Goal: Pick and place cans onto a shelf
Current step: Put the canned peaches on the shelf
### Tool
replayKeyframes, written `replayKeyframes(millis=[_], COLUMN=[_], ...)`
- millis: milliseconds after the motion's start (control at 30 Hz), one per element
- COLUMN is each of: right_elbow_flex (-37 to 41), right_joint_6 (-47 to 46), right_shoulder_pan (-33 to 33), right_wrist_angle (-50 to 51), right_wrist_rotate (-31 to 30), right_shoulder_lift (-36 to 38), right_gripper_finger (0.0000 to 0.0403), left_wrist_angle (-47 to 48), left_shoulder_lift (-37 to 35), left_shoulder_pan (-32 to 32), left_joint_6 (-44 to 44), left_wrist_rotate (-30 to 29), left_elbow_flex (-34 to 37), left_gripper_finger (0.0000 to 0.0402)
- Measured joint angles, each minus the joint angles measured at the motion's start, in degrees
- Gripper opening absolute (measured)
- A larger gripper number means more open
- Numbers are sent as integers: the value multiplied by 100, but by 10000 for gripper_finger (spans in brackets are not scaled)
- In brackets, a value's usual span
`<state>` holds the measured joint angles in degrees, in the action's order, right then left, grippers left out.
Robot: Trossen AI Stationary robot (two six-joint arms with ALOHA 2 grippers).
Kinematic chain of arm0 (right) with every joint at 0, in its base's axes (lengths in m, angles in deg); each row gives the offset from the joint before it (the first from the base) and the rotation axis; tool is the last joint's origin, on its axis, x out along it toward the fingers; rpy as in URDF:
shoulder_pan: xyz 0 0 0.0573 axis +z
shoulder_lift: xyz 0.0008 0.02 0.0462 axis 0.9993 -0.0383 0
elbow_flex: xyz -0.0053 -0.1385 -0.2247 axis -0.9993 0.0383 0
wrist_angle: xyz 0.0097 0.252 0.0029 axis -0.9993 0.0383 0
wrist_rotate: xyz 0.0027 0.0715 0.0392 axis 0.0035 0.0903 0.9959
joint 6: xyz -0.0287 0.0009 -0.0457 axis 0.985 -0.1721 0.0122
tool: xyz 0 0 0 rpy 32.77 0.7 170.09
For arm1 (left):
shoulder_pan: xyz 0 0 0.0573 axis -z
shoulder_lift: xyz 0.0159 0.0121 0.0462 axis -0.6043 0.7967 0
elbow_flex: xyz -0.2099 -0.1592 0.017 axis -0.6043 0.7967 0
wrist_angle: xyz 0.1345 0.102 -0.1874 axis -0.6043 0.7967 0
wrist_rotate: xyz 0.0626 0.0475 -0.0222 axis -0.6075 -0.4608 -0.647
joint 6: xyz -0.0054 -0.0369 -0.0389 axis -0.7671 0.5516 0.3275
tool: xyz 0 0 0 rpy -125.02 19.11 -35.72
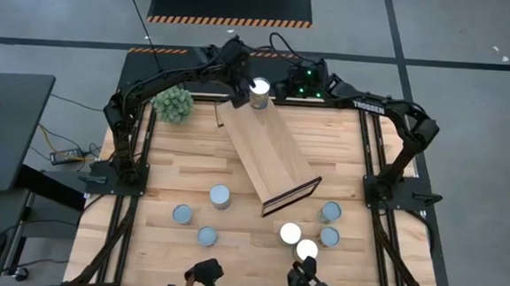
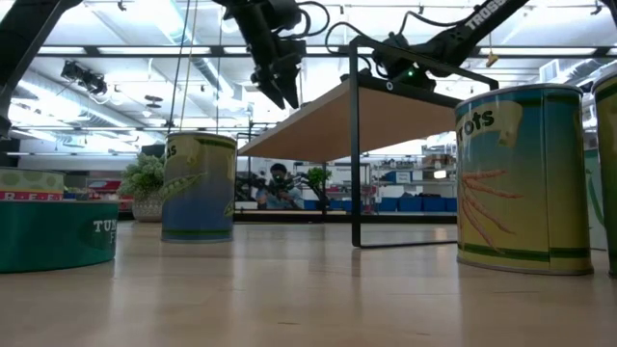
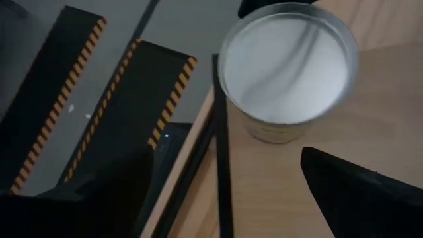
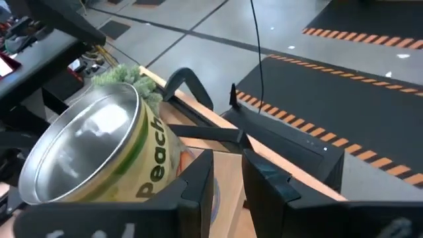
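The left gripper (image 1: 240, 95) is hovering open beside the peach can (image 1: 259, 94) standing on the shelf (image 1: 268, 148) at 12 o'clock; the right gripper (image 4: 228, 173) is waiting nearly closed, holding nothing.

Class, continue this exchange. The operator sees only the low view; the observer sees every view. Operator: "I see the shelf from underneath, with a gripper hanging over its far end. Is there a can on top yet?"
Observer: Yes. One can stands on the far end of the shelf.
Operator: Is a gripper holding it?
Observer: No. The left gripper is open beside it, and the right gripper waits on its other side.
Operator: How many cans are left on the table?
Observer: Seven, all on the table around the shelf's dark-framed end.
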<state>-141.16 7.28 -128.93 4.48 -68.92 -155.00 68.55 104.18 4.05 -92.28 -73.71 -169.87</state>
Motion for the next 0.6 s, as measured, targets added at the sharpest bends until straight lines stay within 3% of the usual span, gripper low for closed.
replayKeyframes(millis=[600], right_elbow_flex=[0], right_joint_6=[256], right_shoulder_pan=[168], right_wrist_angle=[159], right_wrist_rotate=[272], right_shoulder_lift=[4], right_gripper_finger=[87], left_wrist_angle=[-296], left_shoulder_lift=[82], left_shoulder_pan=[-4], left_joint_6=[-15], left_wrist_rotate=[-2], left_elbow_flex=[2], left_gripper_finger=[389])
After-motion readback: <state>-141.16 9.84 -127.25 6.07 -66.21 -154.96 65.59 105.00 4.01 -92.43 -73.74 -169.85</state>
